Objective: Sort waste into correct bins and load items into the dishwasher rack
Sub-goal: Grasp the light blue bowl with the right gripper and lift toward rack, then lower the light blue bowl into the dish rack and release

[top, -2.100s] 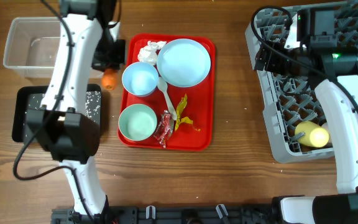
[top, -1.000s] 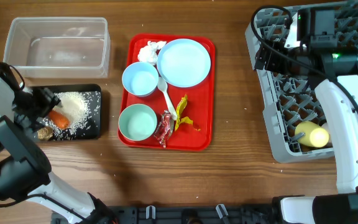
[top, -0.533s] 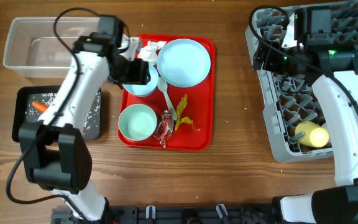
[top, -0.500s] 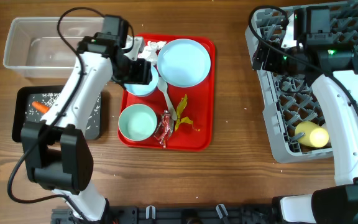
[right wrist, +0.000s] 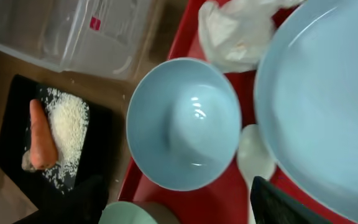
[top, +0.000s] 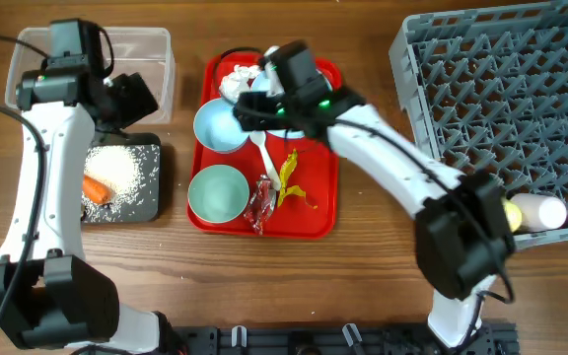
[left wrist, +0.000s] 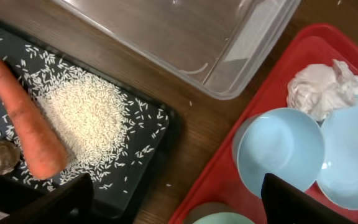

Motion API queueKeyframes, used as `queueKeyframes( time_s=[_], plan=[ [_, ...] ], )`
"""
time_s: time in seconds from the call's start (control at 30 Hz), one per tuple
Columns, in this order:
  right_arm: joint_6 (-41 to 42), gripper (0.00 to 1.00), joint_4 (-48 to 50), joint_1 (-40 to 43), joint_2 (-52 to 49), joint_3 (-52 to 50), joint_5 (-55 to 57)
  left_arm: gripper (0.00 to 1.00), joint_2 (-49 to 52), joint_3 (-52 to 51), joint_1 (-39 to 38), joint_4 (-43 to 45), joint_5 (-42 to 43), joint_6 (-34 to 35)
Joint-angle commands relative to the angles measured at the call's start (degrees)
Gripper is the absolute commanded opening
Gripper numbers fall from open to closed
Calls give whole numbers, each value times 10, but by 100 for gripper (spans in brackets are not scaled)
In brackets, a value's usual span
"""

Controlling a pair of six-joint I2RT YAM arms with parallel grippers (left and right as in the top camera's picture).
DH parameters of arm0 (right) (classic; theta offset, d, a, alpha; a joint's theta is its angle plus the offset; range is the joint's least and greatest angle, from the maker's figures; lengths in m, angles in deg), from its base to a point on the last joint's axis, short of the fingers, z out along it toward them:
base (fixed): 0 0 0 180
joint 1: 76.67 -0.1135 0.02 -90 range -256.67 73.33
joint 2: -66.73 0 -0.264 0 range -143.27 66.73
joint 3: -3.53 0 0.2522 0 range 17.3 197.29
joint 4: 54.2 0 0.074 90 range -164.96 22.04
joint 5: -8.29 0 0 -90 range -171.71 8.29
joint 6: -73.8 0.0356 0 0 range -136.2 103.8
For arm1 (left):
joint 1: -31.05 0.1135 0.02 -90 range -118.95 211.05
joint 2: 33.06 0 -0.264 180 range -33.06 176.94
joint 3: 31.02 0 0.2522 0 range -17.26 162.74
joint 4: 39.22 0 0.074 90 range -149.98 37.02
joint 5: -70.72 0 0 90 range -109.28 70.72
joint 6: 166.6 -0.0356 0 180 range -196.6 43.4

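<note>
Loading step, apparently: the right gripper, jaws spread and empty, hovers with a pale blue bowl just beneath; the next move calls for pinching its rim.

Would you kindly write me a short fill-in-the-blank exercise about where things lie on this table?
The orange ___ lies on the black tray, beside the rice.
The crumpled white ___ sits on the red tray.
A white plastic ___ lies beside the yellow wrapper.
Answers: carrot; napkin; spoon.
</note>
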Motion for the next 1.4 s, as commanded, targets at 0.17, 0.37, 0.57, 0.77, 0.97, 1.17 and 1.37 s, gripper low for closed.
queueKeyframes(
  time_s=[0.17,0.37,0.57,0.77,0.97,1.17,1.37],
  plan=[
    [74,50,53,-17,-80,0,53,86,3,-27,2,2,-5,9],
    [83,35,58,-18,-118,0,53,86,3,-27,2,5,-5,9],
    [84,6,59,-18,-118,0,53,87,3,-27,2,5,-5,9],
    [75,4,37,-9,-105,5,54,94,3,-27,2,5,-5,9],
    [-48,4,-53,17,45,5,336,100,3,-27,2,5,-5,9],
    [-364,4,38,90,101,4,678,100,3,-27,2,5,-5,9],
    [-844,4,97,226,78,4,688,100,3,-27,2,5,-5,9]
  ],
)
